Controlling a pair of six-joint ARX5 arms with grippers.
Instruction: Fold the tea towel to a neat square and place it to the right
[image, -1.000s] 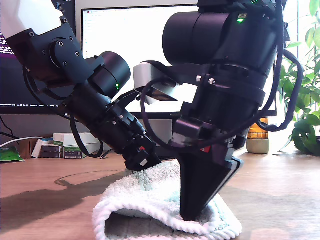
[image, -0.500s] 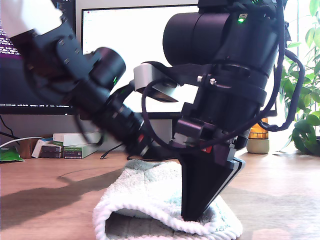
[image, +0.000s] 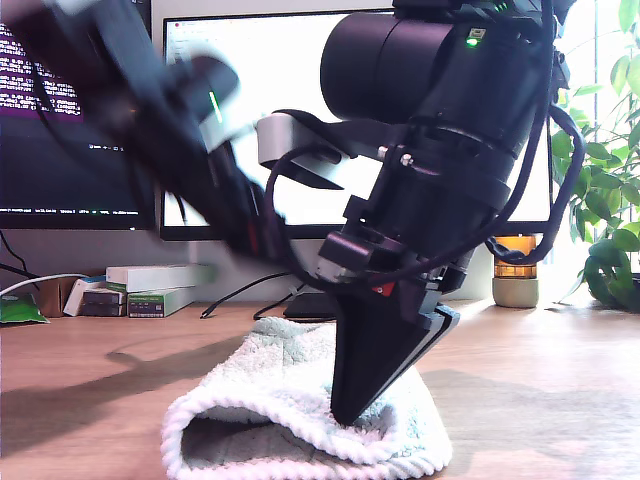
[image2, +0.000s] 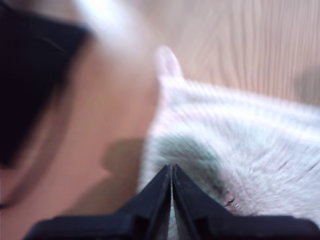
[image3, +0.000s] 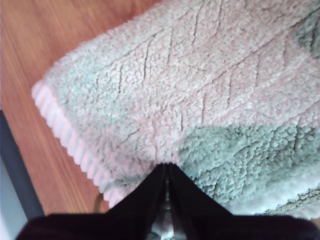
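The tea towel (image: 270, 400), a fluffy off-white cloth with a ribbed corded edge, lies folded over on the wooden table (image: 80, 400), its fold open toward the exterior camera. My second gripper (image: 345, 412) stands tip-down on the towel's top layer, shut, and the pile (image3: 200, 75) puckers toward its tip (image3: 166, 167). The first arm (image: 200, 170) is a motion-blurred dark shape raised at the exterior view's left. My first gripper (image2: 171, 172) is shut on nothing and hovers above the towel's (image2: 250, 145) edge, near a protruding corner.
Behind the arms stand a bright monitor (image: 270, 100) and a dark screen with text (image: 60, 120). Small boxes (image: 150, 290) sit at the back on the exterior view's left. An amber jar (image: 515, 275) and a leafy plant (image: 610, 200) are at its right.
The first arm has lifted up off the towel and away toward the exterior view's left. The second gripper and the towel under it have shifted slightly toward that same side.
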